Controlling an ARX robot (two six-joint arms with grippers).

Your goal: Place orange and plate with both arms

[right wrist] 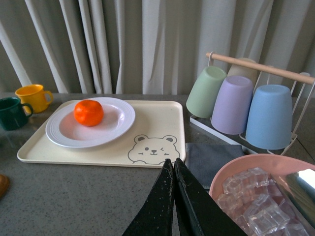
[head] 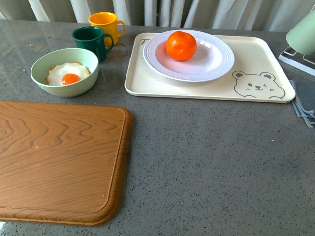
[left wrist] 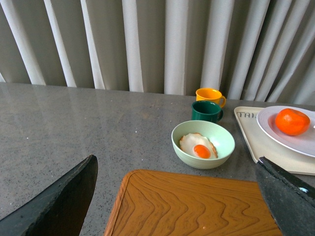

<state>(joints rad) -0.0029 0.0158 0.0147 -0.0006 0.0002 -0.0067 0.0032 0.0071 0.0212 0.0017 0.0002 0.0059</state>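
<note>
A glossy, bright-orange round fruit (head: 181, 45) sits left of centre in the well of a large white deep plate with a ridged rim (head: 219, 64), which rests on the left part of a cream rectangular tray printed with a bear (head: 266, 54) at the far side of the grey speckled counter (head: 206, 157). Neither arm shows in the front view. Seen from its own wrist camera, the left gripper (left wrist: 177, 196) stands wide apart above a wooden cutting board (left wrist: 197, 206), holding nothing; the right gripper (right wrist: 173, 196) is pinched together, empty, with the tray beyond its tips. The orange looks firm but smooth and free to roll, so a grasp across its widest girth seems safest. The plate looks rigid, slick and breakable; its wide rim, overhanging the tray floor, appears the likeliest place to pinch, and any tilt could send the fruit rolling off.
</note>
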